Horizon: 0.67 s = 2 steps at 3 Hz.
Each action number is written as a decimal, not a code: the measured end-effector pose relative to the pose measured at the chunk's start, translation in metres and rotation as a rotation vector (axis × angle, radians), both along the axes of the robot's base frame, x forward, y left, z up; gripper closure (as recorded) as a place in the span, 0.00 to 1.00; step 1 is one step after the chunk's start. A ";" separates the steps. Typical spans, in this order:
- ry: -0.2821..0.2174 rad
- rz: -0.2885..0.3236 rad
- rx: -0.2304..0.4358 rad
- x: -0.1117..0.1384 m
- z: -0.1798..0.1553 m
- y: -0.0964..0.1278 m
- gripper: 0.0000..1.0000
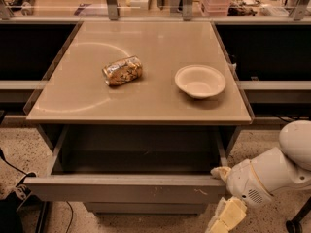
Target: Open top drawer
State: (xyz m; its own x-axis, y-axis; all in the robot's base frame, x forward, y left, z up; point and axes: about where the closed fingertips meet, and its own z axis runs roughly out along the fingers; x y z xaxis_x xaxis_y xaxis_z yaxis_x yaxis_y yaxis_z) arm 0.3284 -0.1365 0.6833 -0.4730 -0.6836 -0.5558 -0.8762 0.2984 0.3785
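Top drawer [126, 188] stands pulled well out from under the table [160, 42], toward 6 o'clock of the view. Its grey front runs across the lower part of the scene, with a few pale scratches right of the middle. Behind the front, the plain grey box is open to view and looks bare inside. A narrower grey drawer front [146, 208] shows just beneath it, shut.

At about 4 o'clock from the drawer's middle, the gripper [222, 194] sits at the right end of the drawer front, on the end of a white arm [272, 171] that reaches in from the right edge. Its jaws stand spread: one cream finger [219, 171] rests at the top edge of the front's right corner, while the other hangs lower, below the front at 5 o'clock. Whether either finger presses on the front cannot be told.

On the tan tabletop, a can [122, 71] lies on its side at about 10 o'clock from the table's centre. A pale bowl [200, 80] sits upright at about 3 o'clock, well apart from the can. Speckled floor [19, 149] shows at 8 o'clock, with a dark cable [9, 166] trailing across it.
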 end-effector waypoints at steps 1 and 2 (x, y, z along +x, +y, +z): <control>0.026 0.002 -0.034 -0.013 -0.002 0.003 0.00; 0.032 0.003 -0.043 -0.015 -0.002 0.004 0.00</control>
